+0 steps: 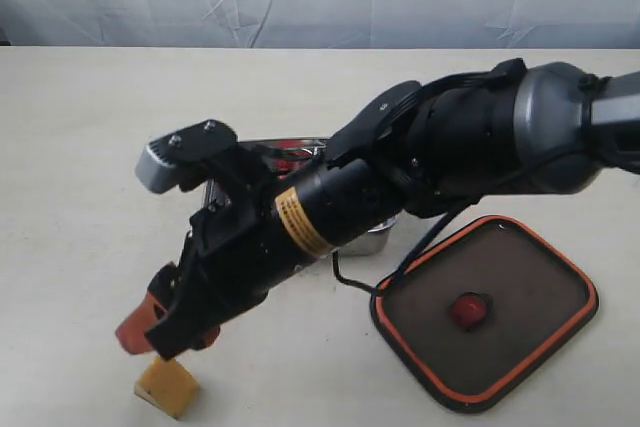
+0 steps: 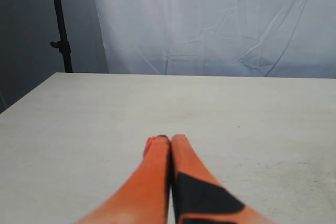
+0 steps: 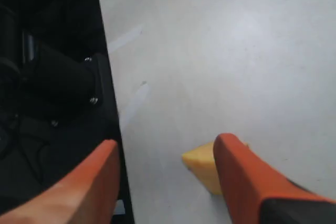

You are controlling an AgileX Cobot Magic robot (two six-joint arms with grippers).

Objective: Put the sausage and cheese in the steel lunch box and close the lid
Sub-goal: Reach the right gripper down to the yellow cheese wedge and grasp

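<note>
While the exterior view is taking in the whole table [image 1: 80,147], it is showing the right gripper [image 1: 150,339] hovering with its orange fingers [image 1: 133,335] pointing down. The cheese [image 1: 168,387] is sitting on the table just below the fingertips. The finger gap is not reading from this angle. The arm [image 1: 330,212] is covering most of the steel lunch box [image 1: 383,239], so only rim and a corner are showing. Something red [image 1: 290,152] is lying inside, too hidden to call it the sausage. The lid [image 1: 520,287] is lying flat, off the box and well away from the fingers, with its valve [image 1: 470,310] showing.

Left wrist view is adding the left gripper [image 2: 169,142], which the exterior is missing. Its fingers are pressing together with nothing between them, bare table ahead.

Right wrist view is settling what the exterior cannot: the fingers are standing wide apart and gripping nothing. The cheese [image 3: 202,166] is lying in the gap, right beside one finger [image 3: 236,177], which is hiding part of it, so contact is not reading. The other finger [image 3: 100,177] is standing well clear. Box and lid are falling outside this frame.
</note>
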